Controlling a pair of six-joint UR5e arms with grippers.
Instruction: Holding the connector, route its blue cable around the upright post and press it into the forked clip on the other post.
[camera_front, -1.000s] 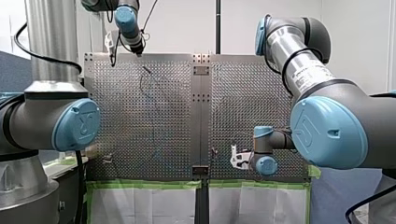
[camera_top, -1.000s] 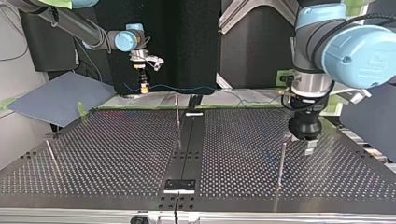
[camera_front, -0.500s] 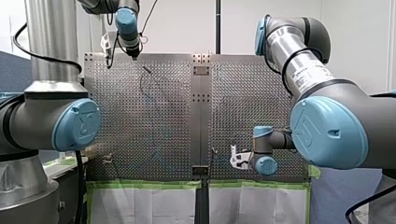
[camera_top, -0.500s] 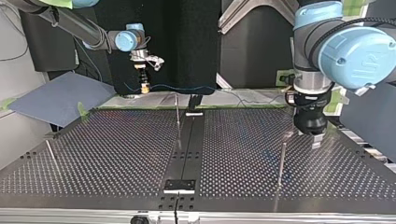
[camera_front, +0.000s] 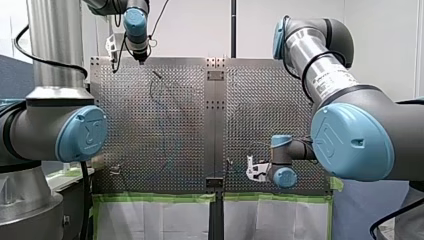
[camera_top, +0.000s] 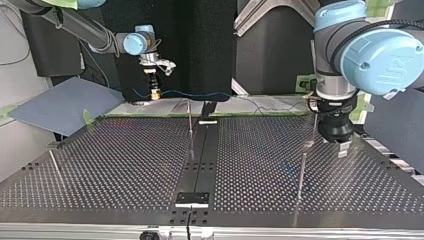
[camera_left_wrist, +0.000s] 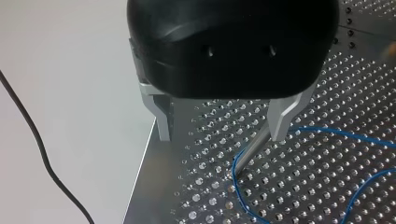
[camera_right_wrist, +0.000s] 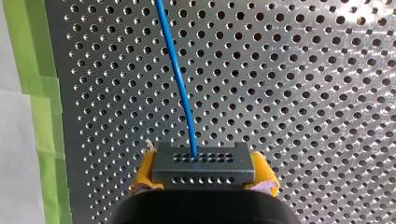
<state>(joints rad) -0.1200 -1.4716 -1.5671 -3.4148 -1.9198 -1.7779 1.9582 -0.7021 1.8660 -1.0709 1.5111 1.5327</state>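
In the top view my right gripper hung at the far edge of the perforated metal table, a thin blue cable running from it. In the left wrist view my left gripper stood spread wide and empty beside a slim metal post, the cable curving by its foot. In the right wrist view my yellow pads clenched the dark rectangular connector.

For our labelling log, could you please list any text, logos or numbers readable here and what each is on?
Dark print on my right arm's silver tube: too blurred to read.
Raised emblem on the blue joint caps: not legible as letters.
No other text shows.
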